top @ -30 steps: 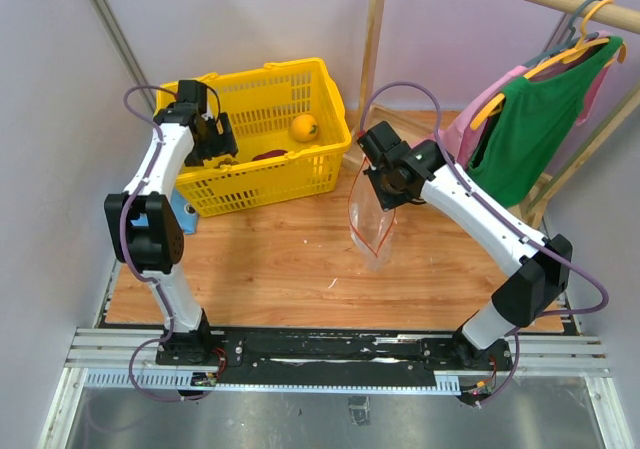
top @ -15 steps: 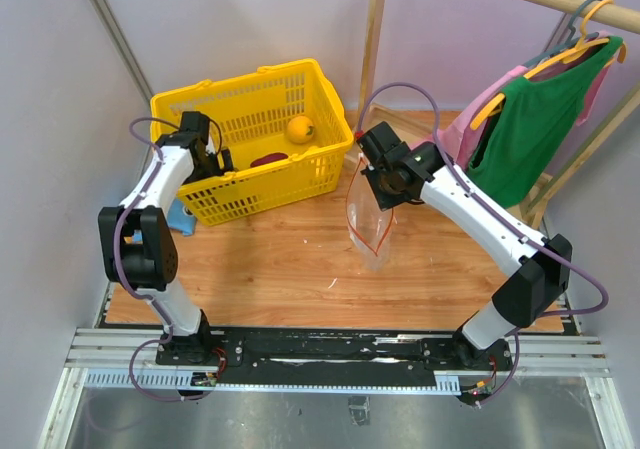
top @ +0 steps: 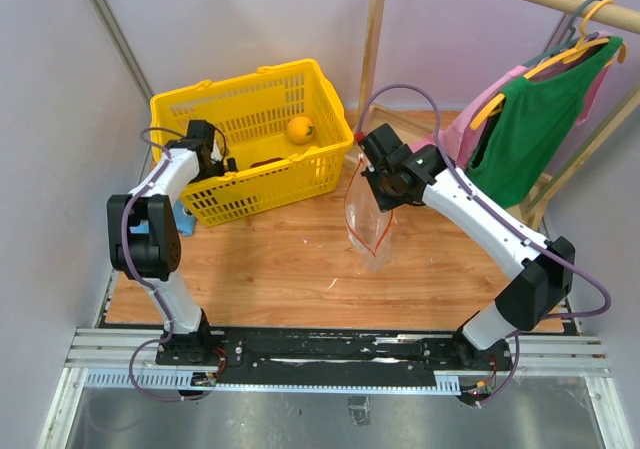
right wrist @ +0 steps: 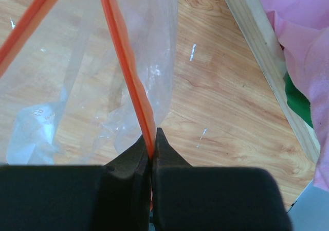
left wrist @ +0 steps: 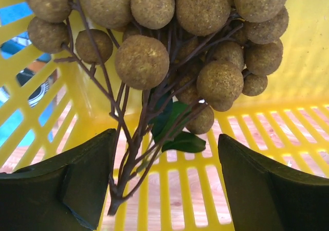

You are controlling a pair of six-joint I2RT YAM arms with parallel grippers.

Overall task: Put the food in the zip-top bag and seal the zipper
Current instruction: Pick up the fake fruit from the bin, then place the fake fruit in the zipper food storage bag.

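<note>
A bunch of olive-brown longans point(left wrist: 154, 40) fills the top of the left wrist view, inside the yellow basket point(top: 300, 174). Its brown stem point(left wrist: 123, 164) hangs between the fingers of my open left gripper point(left wrist: 167, 190), close to the left finger point(left wrist: 85, 182). In the basket also lie a yellow-orange round fruit point(top: 303, 128) and a dark purple piece point(top: 268, 158). My right gripper point(right wrist: 152, 141) is shut on the red-orange zipper point(right wrist: 126, 56). The clear zip-top bag point(top: 368, 231) hangs from it with its mouth gaping and its bottom on the wooden table.
The basket's slatted walls point(left wrist: 46, 107) close in around the left gripper point(top: 213, 157). A blue packet point(top: 181, 215) lies left of the basket. A wooden rack post point(top: 373, 49) stands behind the bag, with green and pink garments point(top: 530, 119) on hangers at the right.
My left gripper has dropped from above the basket's left rim down inside it, and the basket has shifted slightly. The right gripper and the bag have barely moved.
</note>
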